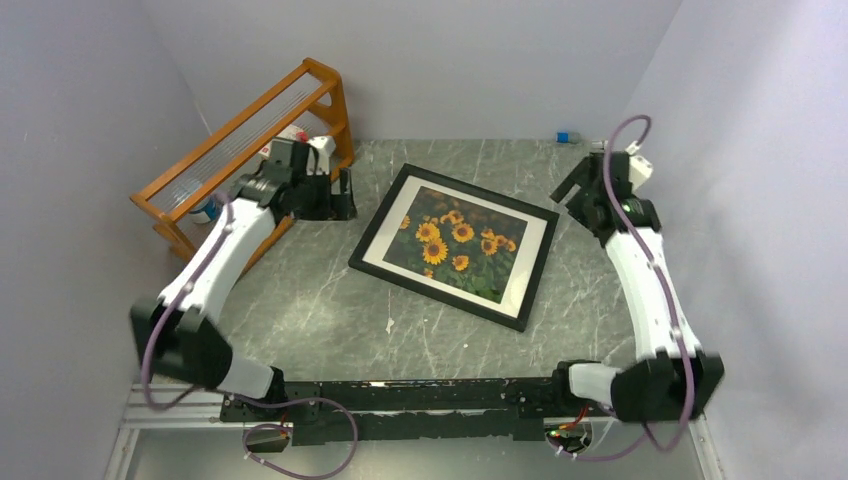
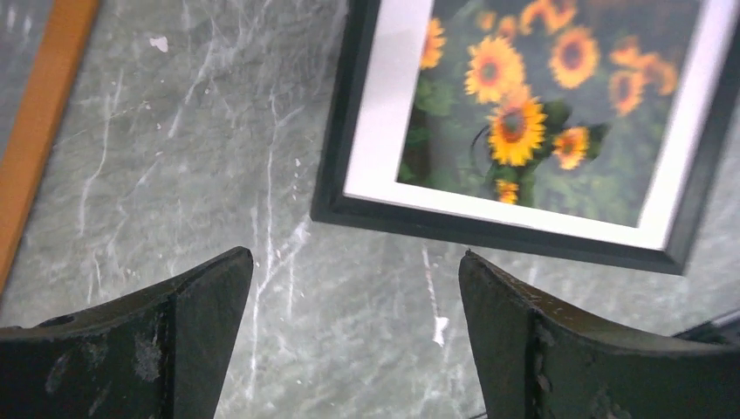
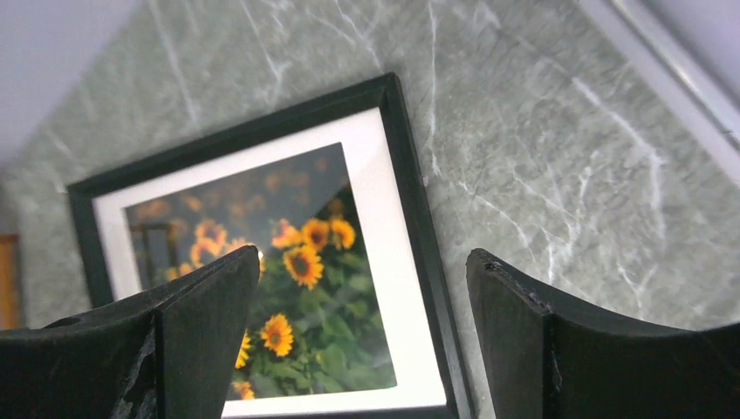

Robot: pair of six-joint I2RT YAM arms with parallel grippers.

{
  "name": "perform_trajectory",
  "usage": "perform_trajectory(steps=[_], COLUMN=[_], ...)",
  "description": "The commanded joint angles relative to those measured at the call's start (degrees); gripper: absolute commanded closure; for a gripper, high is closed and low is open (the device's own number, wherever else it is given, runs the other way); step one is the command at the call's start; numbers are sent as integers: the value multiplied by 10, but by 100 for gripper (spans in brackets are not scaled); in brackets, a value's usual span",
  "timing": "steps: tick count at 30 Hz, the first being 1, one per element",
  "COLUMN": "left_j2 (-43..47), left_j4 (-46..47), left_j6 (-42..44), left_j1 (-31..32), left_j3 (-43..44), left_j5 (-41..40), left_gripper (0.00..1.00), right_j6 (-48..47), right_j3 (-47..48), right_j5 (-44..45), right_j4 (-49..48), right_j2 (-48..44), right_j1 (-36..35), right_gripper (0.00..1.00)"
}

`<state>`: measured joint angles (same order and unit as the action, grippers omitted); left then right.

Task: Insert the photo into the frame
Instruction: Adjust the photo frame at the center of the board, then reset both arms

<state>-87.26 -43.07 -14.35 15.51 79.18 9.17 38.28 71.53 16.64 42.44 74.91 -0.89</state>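
The left arm and the right arm look alike, with smooth white shells on the long links and bulky black housings at the joints. A thin purple cable loops loosely along each one, down to a black rail dotted with holes. The jaws are matte black wedges, scuffed and flecked with pale scratches.

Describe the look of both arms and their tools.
The left arm and right arm have white link shells, black joints and bases, and a looped purple cable each. The left tool and right tool have two broad black fingers tapering to points, scuffed with pale scratches.
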Motion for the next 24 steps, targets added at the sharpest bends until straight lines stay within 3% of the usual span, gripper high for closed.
perform_trajectory(steps=[1,3,10,18,24], left_j2=[146,205,378,446,456], left_j4=[0,5,-36,-194,-243], left_j6=[-50,-62,-76,-79,-68], left_j1=[0,0,0,0,0], left_j3=[-48,-68,-87,2,42], left_j5=[-13,-32,-90,-164,-174], left_gripper=[6,6,6,6,6], right_j6=[-15,-21,-5,-14,-23], right_j3=[-12,-13,39,121,164], right_j5=[32,39,71,86,90], right_j4=[77,103,247,365,397], right_j2=[-137,-193,-304,-349,-354], right_j1=[1,1,0,1,1], right_gripper=[7,1,1,1,1])
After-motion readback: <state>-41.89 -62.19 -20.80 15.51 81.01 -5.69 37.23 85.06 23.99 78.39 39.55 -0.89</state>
